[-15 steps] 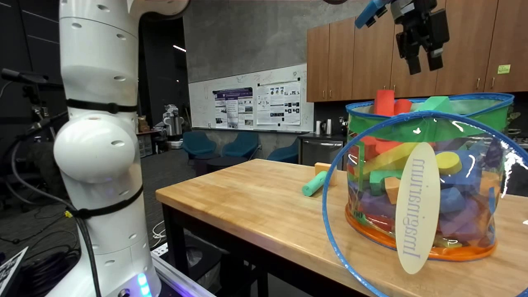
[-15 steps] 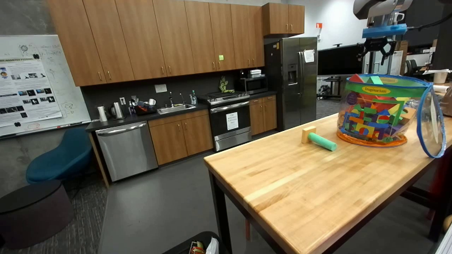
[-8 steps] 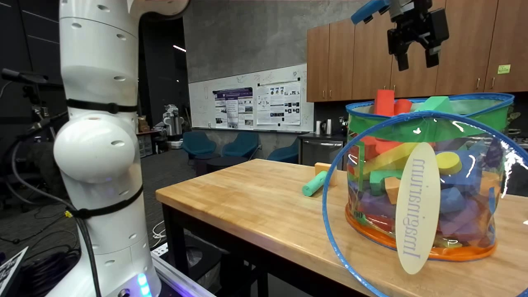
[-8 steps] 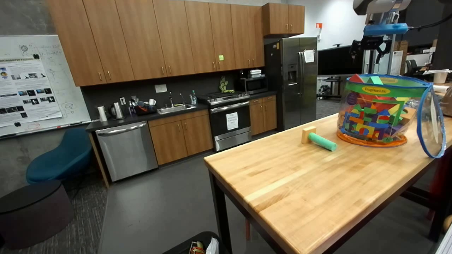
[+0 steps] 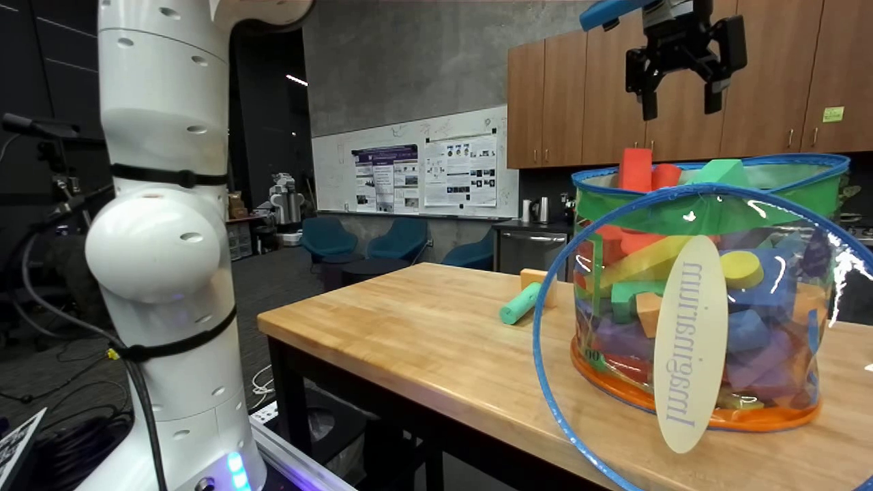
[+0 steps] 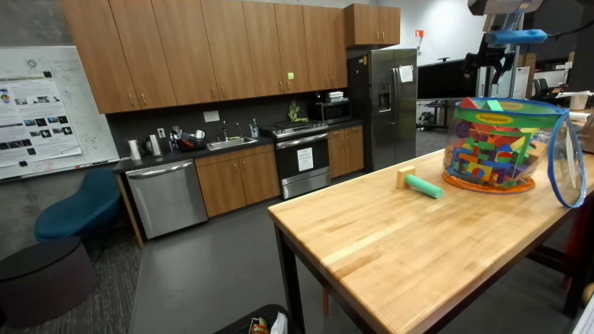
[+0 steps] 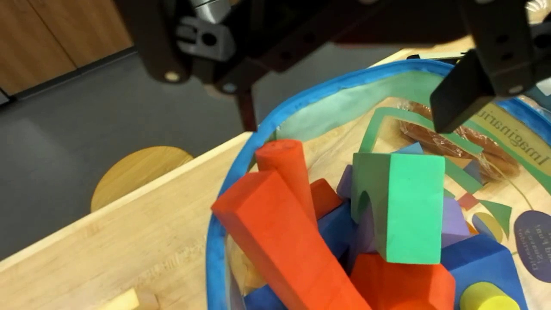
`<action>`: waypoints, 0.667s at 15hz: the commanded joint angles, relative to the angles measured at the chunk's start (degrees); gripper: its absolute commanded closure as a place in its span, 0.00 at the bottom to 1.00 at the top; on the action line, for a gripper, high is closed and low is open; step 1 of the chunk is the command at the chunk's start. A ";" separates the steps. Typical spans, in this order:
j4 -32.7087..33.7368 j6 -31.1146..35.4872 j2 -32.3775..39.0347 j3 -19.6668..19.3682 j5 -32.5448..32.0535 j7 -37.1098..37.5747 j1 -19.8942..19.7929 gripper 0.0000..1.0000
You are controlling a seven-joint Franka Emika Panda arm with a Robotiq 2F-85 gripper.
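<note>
The fingers (image 7: 460,92) are hanging spread apart and released above the bag (image 6: 529,119), which is standing on the surface (image 6: 362,241). Inside, a green block (image 7: 415,209) is sitting near a red cylinder (image 7: 290,168) and a long red block (image 7: 288,245) that is poking above the rim (image 7: 215,249). Outside, a green cylinder (image 6: 423,186) is lying just beside a tan block (image 6: 401,178).

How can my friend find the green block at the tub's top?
On the wooden table stands a clear tub. Near its top, beside a long red block, find the green block: the only green one poking up, with an arched notch.
</note>
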 commanded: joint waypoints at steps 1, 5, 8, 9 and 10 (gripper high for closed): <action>2.47 -3.17 0.92 0.42 -0.03 -4.94 -1.33 0.00; 3.31 -4.06 1.32 0.47 0.71 -7.40 -1.85 0.00; -7.35 1.18 -6.00 3.69 -4.54 -0.97 4.54 0.00; -8.82 1.54 -6.83 4.85 -5.16 0.35 5.67 0.00; -10.40 2.54 -7.35 6.27 -6.34 1.86 6.70 0.00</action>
